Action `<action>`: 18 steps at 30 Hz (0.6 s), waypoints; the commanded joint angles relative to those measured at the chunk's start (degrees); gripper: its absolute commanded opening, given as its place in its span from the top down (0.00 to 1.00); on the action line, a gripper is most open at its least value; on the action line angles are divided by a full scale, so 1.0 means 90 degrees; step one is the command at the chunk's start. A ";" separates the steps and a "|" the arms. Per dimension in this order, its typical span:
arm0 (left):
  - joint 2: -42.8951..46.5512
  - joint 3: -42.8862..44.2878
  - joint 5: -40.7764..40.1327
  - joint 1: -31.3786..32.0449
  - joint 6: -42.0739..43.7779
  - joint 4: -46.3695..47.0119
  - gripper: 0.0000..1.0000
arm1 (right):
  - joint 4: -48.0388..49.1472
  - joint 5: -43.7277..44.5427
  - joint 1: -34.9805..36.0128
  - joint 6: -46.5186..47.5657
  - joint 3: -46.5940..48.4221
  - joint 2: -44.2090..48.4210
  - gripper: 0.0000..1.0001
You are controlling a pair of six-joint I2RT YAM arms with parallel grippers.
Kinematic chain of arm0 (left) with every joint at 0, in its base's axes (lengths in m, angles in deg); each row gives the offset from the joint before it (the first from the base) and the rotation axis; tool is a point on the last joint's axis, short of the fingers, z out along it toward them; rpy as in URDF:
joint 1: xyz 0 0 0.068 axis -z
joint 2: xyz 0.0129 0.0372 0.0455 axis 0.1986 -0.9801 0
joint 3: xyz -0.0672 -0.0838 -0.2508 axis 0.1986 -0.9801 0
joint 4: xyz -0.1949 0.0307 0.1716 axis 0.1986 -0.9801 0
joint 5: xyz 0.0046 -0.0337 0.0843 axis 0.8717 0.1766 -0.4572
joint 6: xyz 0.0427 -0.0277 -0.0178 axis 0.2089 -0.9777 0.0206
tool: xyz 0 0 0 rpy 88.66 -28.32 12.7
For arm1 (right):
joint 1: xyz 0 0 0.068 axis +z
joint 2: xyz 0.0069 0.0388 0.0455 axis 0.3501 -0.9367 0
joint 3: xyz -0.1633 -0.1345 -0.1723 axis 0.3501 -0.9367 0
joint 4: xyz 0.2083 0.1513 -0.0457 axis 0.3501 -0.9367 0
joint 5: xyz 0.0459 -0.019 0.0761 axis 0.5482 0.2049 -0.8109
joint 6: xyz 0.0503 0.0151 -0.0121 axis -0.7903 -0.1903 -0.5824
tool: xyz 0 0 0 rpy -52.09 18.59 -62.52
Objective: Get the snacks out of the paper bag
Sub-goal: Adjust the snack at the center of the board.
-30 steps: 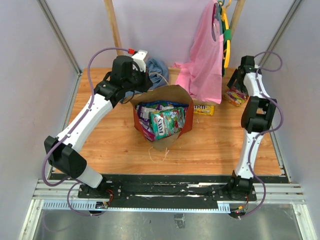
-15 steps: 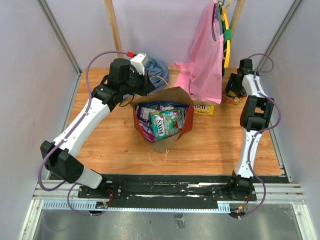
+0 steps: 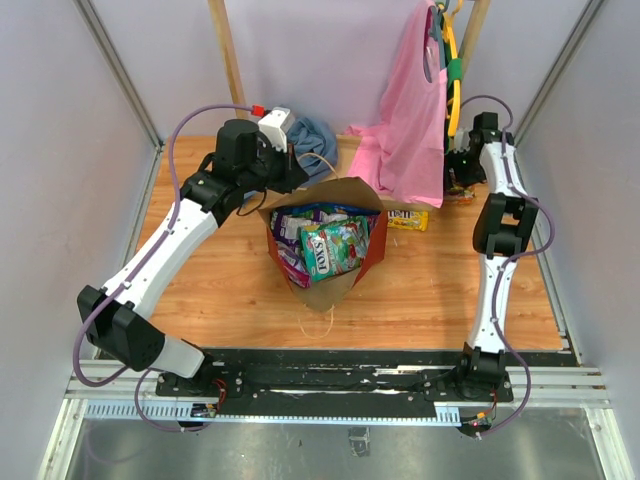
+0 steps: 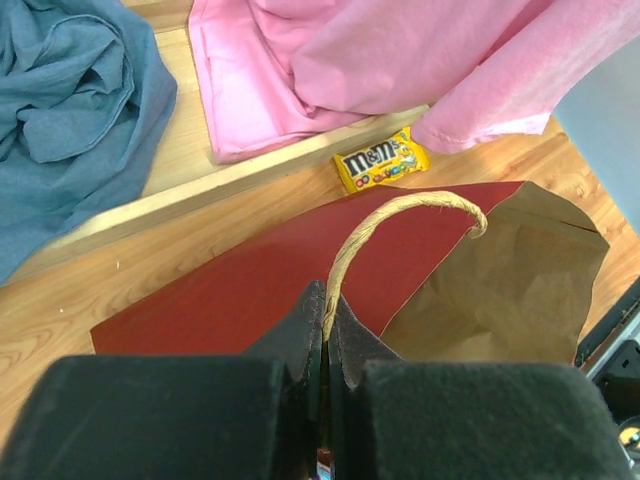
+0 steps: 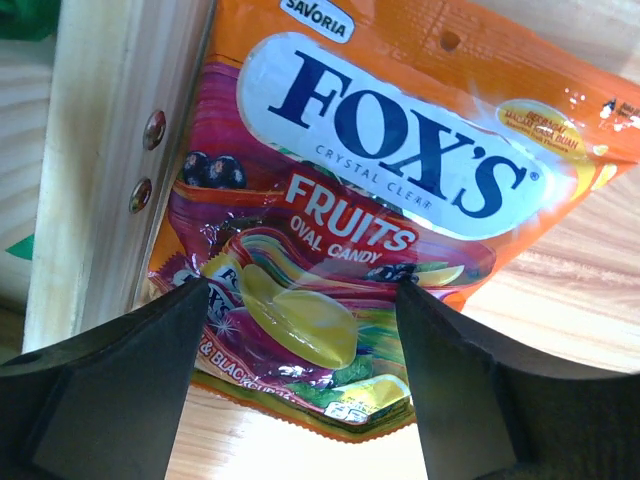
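Orange FOX'S packet (image 5: 380, 150), yellow M&M's packet (image 4: 380, 165)

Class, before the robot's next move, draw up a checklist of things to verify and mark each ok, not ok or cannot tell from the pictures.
1. Left gripper shut on the twine handle: ok.
2. Paper bag mouth open: ok.
3. Bag emptied of snacks: not ok, many inside.
4. Right gripper open astride the Fox's packet: ok.
5. Right fingers touching that packet: cannot tell.
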 commanded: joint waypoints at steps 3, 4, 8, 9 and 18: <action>0.0188 -0.0033 -0.0267 0.0005 0.0166 0.0154 0.97 | -0.0818 0.0272 0.0192 0.0813 0.0566 -0.0365 0.13; 0.0231 -0.0046 -0.0292 0.0005 0.0154 0.0202 0.97 | -0.0719 0.0225 0.0191 0.0720 0.0532 -0.0231 0.09; 0.0383 -0.0104 -0.0483 0.0005 0.0068 0.0371 0.97 | 0.0491 -0.0028 0.0170 0.0162 -0.0615 0.1091 0.01; 0.0416 -0.0123 -0.0558 0.0005 0.0034 0.0408 0.97 | 0.0882 0.0106 0.0172 -0.0032 -0.0964 0.1493 0.01; 0.0443 -0.0668 -0.0030 0.0024 -0.0557 0.1180 0.96 | 0.3563 0.1242 -0.0129 -0.3863 -0.4856 0.5380 0.02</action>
